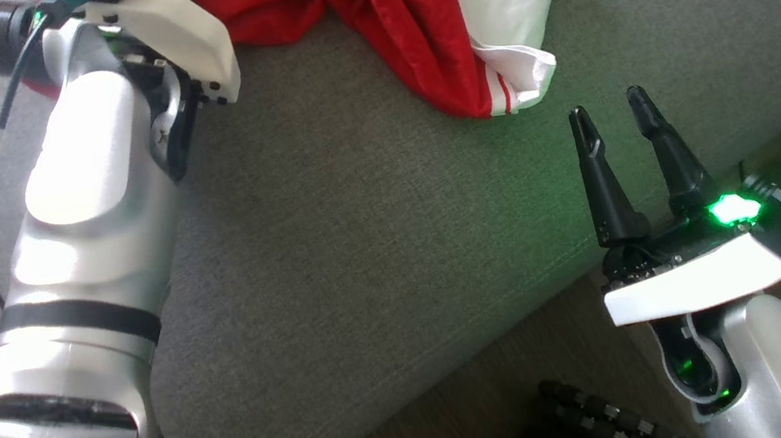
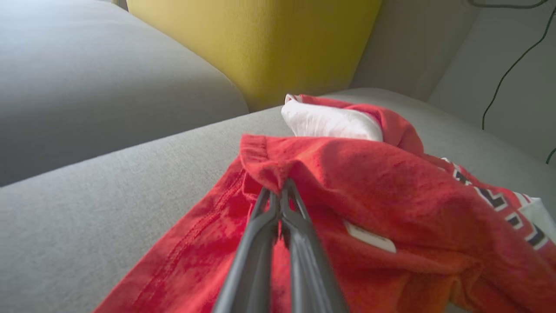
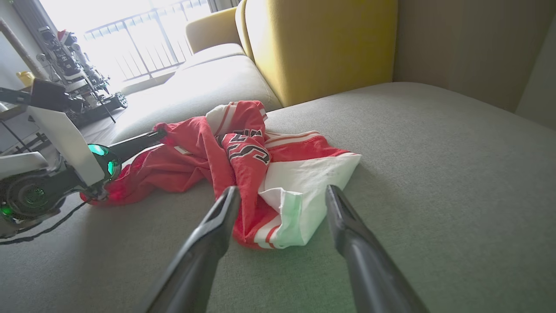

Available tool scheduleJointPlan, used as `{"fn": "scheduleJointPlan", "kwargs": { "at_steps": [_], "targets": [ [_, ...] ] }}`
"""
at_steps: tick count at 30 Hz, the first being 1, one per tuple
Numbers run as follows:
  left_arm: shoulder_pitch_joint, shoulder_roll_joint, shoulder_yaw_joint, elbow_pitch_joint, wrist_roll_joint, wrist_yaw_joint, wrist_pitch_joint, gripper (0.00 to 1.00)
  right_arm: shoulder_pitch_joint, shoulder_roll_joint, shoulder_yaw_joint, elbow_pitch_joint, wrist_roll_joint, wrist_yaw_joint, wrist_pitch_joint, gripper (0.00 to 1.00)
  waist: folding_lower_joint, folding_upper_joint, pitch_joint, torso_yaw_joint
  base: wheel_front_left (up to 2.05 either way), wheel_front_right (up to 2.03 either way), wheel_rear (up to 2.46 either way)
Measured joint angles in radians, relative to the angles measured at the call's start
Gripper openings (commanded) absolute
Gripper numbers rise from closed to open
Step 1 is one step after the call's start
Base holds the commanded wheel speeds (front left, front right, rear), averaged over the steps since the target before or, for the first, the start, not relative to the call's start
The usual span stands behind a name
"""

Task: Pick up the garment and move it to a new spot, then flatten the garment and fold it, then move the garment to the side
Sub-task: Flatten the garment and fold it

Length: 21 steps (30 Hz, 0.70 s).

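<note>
Now, over on the left, the left tool point(image 2: 278, 191) is pinched tight on a raised fold of the red and white jersey point(image 1: 409, 25), close to a stitched hem. Its two fingers are pressed together with cloth bunched over their tips. In the head view its pale forearm point(image 1: 87, 177) reaches up toward the garment's left end.

Middle of the picture: the jersey lies crumpled in a heap on the grey sofa seat point(image 1: 367, 268). The lettering is twisted, a white panel is doubled over at its right end, and a yellow backrest point(image 3: 321, 48) stands behind it. Nothing about it looks flat or folded.

On the right, the right tool point(image 1: 608, 106) hangs near the seat's front edge, fingers spread wide with nothing between them. It points at the white panel but stays apart from it.

My read: this is still early on. The pick-up grasp is made on one side only, and the jersey rests on the cushion. Left to do: lift it, carry it to a new spot, spread it flat, fold it and slide it aside.
</note>
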Motion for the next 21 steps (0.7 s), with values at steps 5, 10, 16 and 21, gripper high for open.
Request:
{"fn": "scheduleJointPlan", "kwargs": {
  "at_steps": [5, 10, 16, 21],
  "targets": [
    [-0.009, -0.002, -0.018, 0.001, 0.013, 0.002, -0.04, 0.0, 0.0, 0.0, -0.006, 0.017, -0.011, 0.0, 0.0, 1.0, 0.0, 0.0, -0.014, 0.017, 0.0, 0.0, 0.0],
    [-0.002, -0.003, -0.02, -0.064, 0.013, 0.019, -0.054, 0.0, 0.0, 0.0, -0.035, 0.03, -0.034, 0.0, 0.0, 1.0, 0.0, 0.0, -0.043, 0.052, 0.0, 0.0, 0.0],
    [0.057, -0.003, -0.012, -0.243, 0.013, 0.039, -0.058, 0.0, -0.001, 0.0, -0.067, 0.037, -0.081, 0.0, 0.0, 1.0, 0.0, 0.0, -0.09, 0.117, 0.0, 0.0, 0.0],
    [0.201, 0.016, 0.013, -0.413, 0.013, 0.049, -0.061, 0.0, -0.001, 0.0, -0.128, 0.067, -0.128, 0.0, 0.0, 1.0, 0.0, 0.0, -0.156, 0.205, 0.0, 0.0, 0.0]
  ]
}}
